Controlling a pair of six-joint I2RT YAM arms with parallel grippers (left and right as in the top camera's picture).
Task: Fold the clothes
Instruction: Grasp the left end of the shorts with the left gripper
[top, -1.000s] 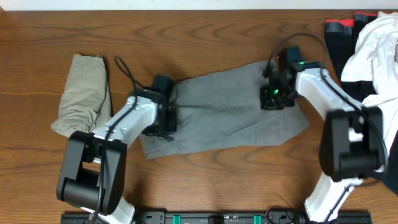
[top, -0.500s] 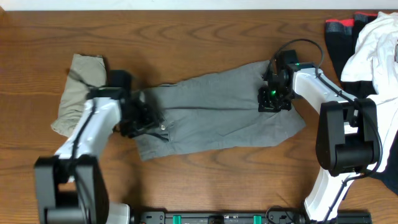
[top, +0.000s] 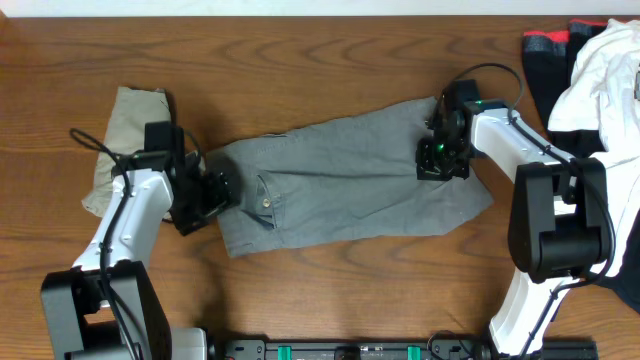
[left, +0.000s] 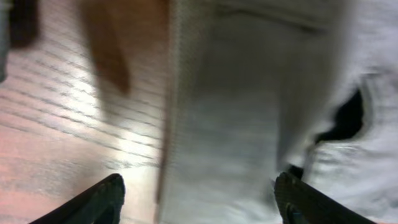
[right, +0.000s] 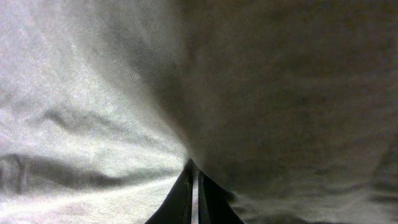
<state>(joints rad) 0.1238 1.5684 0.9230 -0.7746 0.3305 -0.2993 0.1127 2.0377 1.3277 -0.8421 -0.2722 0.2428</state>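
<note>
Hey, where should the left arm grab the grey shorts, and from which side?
Take the left end of the grey shorts, by the button, coming in low from the left. That edge lies flat on the table right in front of the left gripper, whose jaws stand open, while the right gripper pinches the far end.
</note>
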